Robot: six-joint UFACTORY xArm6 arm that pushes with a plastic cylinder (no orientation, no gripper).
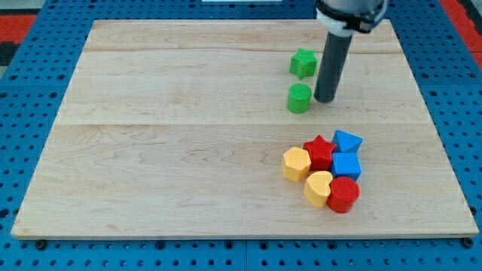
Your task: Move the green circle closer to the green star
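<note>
The green circle (299,98) stands on the wooden board in the upper right part of the view. The green star (303,63) lies just above it, a small gap apart. My tip (324,99) rests on the board right beside the green circle, on its right side, close to it or just touching. The dark rod rises from the tip toward the view's top, to the right of the green star.
A cluster of blocks sits at the lower right: a red star (320,152), a blue triangular block (346,141), a blue cube (346,165), a yellow hexagon (296,163), a yellow heart (318,187) and a red cylinder (343,194). The wooden board (166,135) lies on a blue pegboard.
</note>
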